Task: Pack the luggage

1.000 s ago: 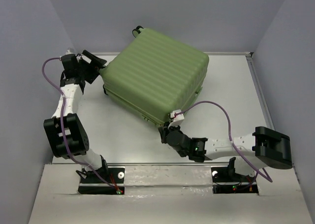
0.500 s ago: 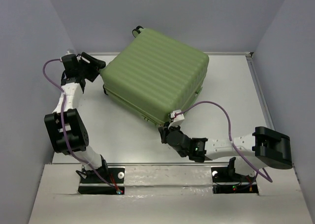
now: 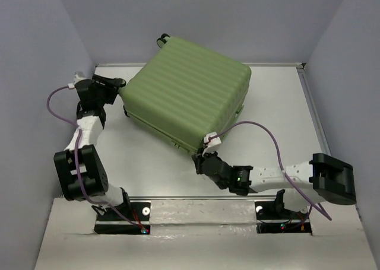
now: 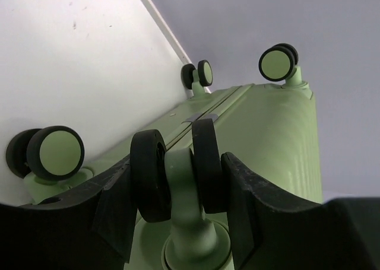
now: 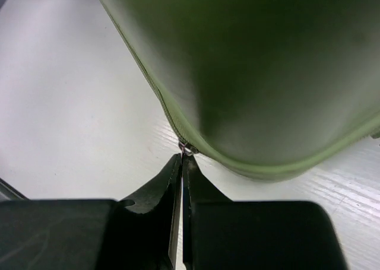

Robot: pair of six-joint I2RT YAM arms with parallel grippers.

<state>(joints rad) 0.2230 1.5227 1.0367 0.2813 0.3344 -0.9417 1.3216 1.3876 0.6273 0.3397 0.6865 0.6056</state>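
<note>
The luggage (image 3: pixel 187 92) is a light-green ribbed suitcase lying shut and flat on the white table. My left gripper (image 3: pixel 117 83) is at its left corner. In the left wrist view, my left gripper (image 4: pixel 177 175) has a finger on each side of a black double caster wheel (image 4: pixel 149 175) on its green stem, touching it. My right gripper (image 3: pixel 199 161) is at the near corner of the case. In the right wrist view, my right gripper (image 5: pixel 181 158) is shut on the small metal zipper pull (image 5: pixel 187 149) at the seam of the shell (image 5: pixel 267 68).
Other wheels of the case show in the left wrist view (image 4: pixel 56 153), (image 4: pixel 199 74), (image 4: pixel 278 62), one against the back wall. Grey walls enclose the table (image 3: pixel 279 110) on three sides. A purple cable loops over each arm.
My left wrist has moved a little toward the near side and turned, staying at the case's left corner. My right gripper stays at the near corner; its elbow has shifted slightly right.
</note>
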